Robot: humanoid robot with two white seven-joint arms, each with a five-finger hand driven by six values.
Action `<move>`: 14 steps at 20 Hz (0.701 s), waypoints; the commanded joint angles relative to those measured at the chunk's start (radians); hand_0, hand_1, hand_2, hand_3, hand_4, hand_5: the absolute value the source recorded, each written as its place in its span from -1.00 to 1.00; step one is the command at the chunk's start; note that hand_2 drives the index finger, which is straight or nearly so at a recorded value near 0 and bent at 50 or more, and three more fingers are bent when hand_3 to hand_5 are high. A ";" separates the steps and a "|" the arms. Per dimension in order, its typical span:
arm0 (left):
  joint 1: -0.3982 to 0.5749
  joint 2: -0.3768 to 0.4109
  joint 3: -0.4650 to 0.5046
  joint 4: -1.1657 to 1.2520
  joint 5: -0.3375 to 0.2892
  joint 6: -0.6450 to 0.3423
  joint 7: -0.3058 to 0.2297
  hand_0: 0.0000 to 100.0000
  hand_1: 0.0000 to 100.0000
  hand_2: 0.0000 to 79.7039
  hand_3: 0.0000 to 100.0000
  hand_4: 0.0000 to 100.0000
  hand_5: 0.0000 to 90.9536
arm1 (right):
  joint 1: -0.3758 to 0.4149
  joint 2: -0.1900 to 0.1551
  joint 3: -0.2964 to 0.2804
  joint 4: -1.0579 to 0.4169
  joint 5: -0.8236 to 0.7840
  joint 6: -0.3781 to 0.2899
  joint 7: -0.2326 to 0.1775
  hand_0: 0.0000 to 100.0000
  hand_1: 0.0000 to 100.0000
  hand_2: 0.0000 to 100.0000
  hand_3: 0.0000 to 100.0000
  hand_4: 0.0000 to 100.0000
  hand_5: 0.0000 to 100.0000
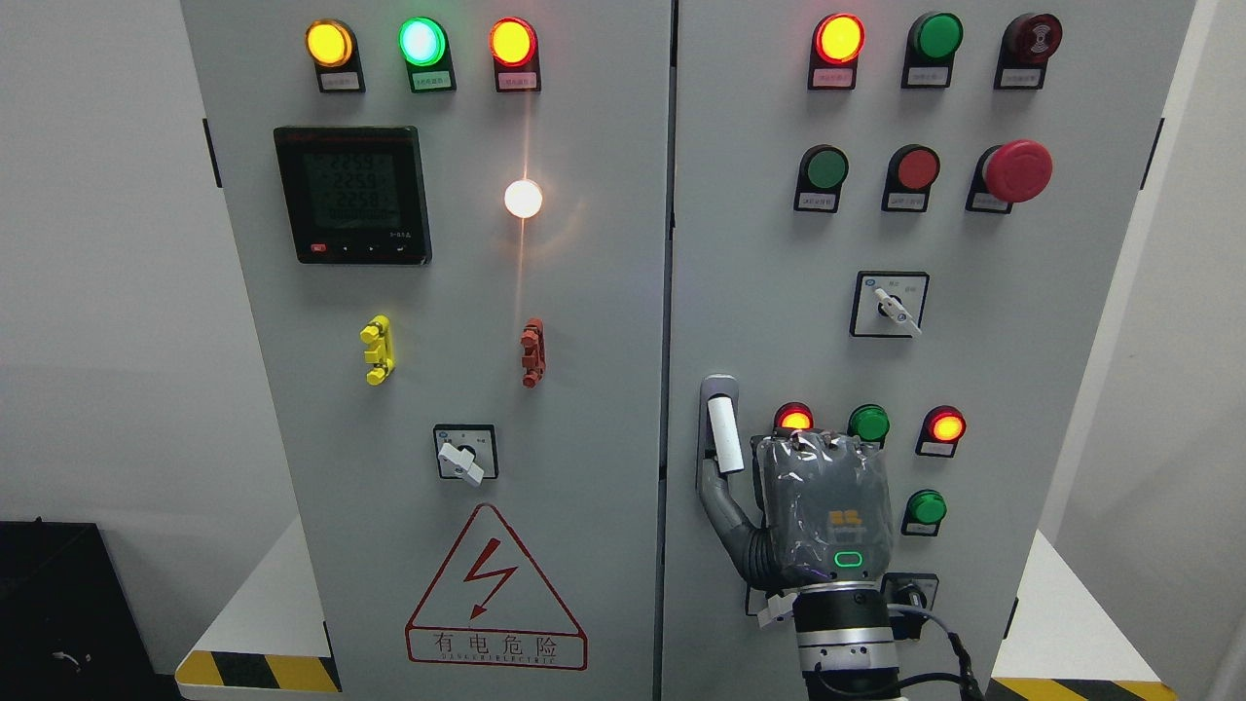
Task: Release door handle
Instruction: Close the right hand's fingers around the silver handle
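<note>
My right hand (823,516), grey-covered with a green indicator on its back, sits low on the right-hand grey metal cabinet door (1051,292), its arm entering from the bottom edge right of centre. The task's thing, the upright door handle with a white grip in a grey metal recess (722,436), stands just left of the hand, near the door's left edge and above its midline-low area. The thumb (725,511) reaches up and left to the lower end of the handle and looks to be touching it; the remaining fingers are curled toward the panel behind the hand's back, so I cannot tell whether they hold anything. My judgement: release is begun but not finished, since the palm is off to the side of the grip while the thumb is not yet clear of it; what is left is to draw the thumb off and back the hand away. The left arm is not in view. Count on the left door: three lit lamps on top (amber, green, amber-red), one black digital meter (352,195), one white lit lamp, one yellow clip, one red clip, one rotary switch, one red lightning warning triangle (494,594). Right door: one red mushroom stop button (1017,170), more than one rotary selector, some partly hidden low by the hand, one handle; the hand may hide other buttons.
</note>
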 commanded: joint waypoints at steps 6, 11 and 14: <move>0.017 0.000 0.000 0.000 -0.001 -0.001 0.000 -0.76 0.11 -1.00 -1.00 -1.00 -1.00 | 0.017 0.001 -0.001 -0.007 -0.001 0.020 -0.005 0.17 -0.34 1.00 1.00 1.00 1.00; 0.017 0.000 0.000 0.000 -0.001 -0.001 0.000 -0.76 0.11 -1.00 -1.00 -1.00 -1.00 | 0.017 0.001 -0.001 -0.005 -0.001 0.022 -0.005 0.18 -0.34 1.00 1.00 1.00 1.00; 0.017 0.000 0.000 0.000 -0.001 -0.001 0.000 -0.76 0.11 -1.00 -1.00 -1.00 -1.00 | 0.017 0.001 -0.001 -0.005 -0.001 0.023 -0.005 0.18 -0.34 1.00 1.00 1.00 1.00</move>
